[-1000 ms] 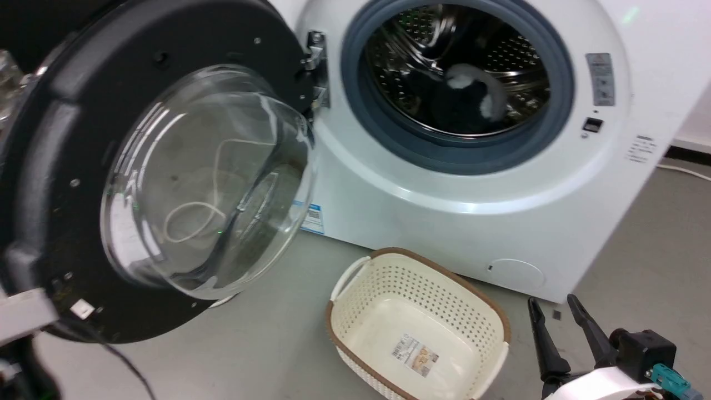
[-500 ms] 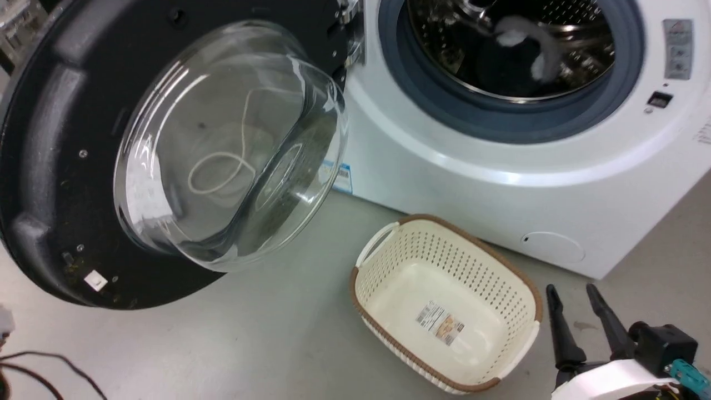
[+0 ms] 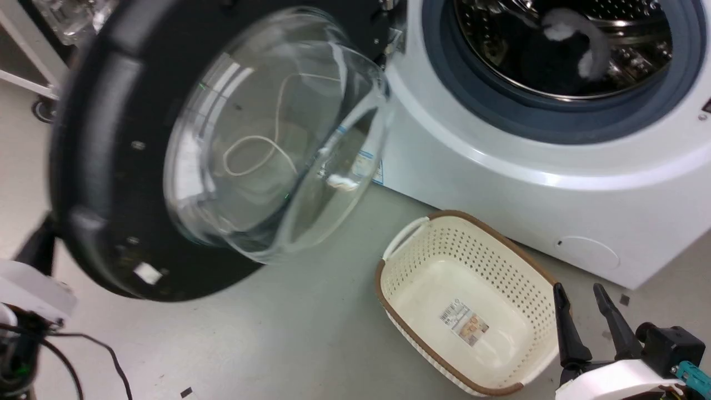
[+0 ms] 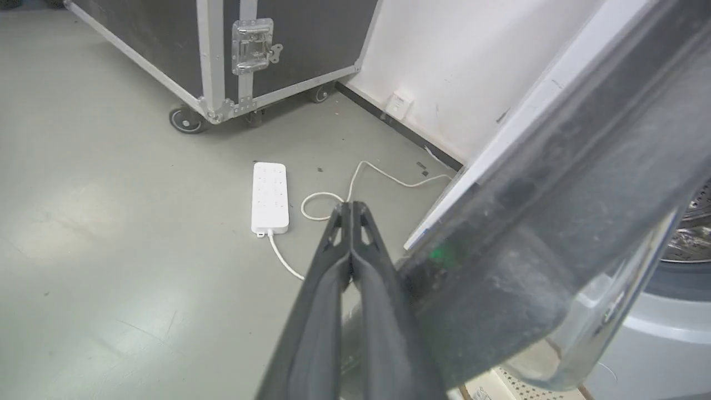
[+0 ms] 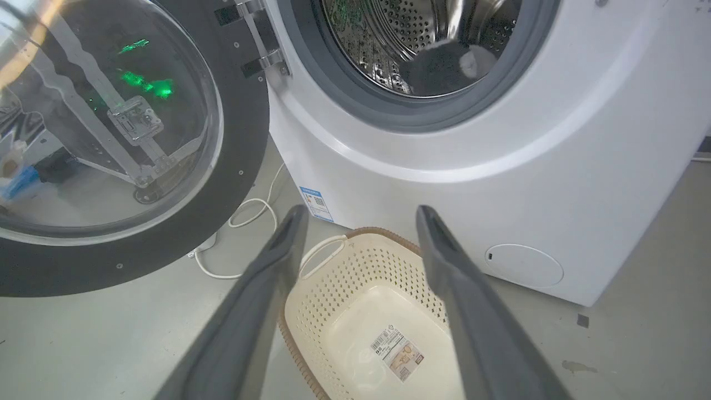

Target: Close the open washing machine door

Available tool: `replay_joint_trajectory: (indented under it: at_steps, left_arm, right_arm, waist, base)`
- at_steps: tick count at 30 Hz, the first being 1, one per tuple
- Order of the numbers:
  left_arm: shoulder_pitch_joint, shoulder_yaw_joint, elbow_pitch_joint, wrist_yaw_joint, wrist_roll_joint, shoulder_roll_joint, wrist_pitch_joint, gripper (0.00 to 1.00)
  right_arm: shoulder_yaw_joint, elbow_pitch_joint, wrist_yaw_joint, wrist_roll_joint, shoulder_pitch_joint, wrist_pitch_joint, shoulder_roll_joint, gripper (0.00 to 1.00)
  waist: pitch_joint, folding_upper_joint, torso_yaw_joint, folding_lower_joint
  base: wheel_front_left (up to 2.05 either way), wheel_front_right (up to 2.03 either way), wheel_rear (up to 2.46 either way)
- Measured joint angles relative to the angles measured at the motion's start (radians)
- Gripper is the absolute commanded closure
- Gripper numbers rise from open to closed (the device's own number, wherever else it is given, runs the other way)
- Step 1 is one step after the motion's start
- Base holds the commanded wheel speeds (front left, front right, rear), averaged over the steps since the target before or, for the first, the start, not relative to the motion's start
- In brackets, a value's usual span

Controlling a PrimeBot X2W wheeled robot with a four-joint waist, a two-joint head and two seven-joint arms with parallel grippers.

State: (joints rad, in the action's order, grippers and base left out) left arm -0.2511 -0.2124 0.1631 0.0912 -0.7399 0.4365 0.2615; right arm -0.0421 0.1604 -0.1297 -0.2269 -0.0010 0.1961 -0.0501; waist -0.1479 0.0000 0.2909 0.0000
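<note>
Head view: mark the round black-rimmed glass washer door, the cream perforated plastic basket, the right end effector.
black-rimmed washer door [image 3: 105, 166], head view, left of black rim.
cream basket [image 3: 455, 244], head view, perforated far wall.
right end effector [image 3: 577, 287], head view, between fingertips.

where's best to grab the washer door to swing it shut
Grip the washing machine door by the black rim at its free edge, opposite the hinge, approached from the outer face on the robot's left. The bulging glass gives no hold, and that edge likely gives most leverage. The left gripper, fingers shut, sits by it.
</note>
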Motion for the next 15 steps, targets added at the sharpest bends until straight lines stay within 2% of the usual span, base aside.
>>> replay_joint_trajectory:
  at_steps: [6,12,13,15]
  left_arm:
    - [0.063,0.202,-0.084,0.01,-0.115,0.095,0.066,1.0]
    - [0.076,0.399,-0.19,0.017,-0.188,0.158,0.091,1.0]
    - [0.069,0.499,-0.248,0.018,-0.218,0.167,0.091,1.0]
    - [0.058,0.56,-0.285,0.019,-0.242,0.171,0.09,1.0]
  right_arm:
    - [0.003,0.017,0.0,-0.039,0.0,0.01,0.0,0.0]
    - [-0.036,0.034,0.0,-0.086,0.001,0.025,0.0,0.0]
    - [-0.06,0.042,0.0,-0.106,0.004,0.031,0.0,0.0]
    - [-0.072,0.046,0.0,-0.119,0.006,0.036,0.0,0.0]
  waist:
    - [0.033,0.0,0.037,-0.0001]
    - [0.082,0.0,0.072,-0.0001]
    - [0.105,0.0,0.087,-0.0001]
    - [0.12,0.0,0.093,-0.0001]
  base:
    - [0.0,0.0,0.0]
    - [0.0,0.0,0.0]
    - [0.0,0.0,0.0]
    - [0.0,0.0,0.0]
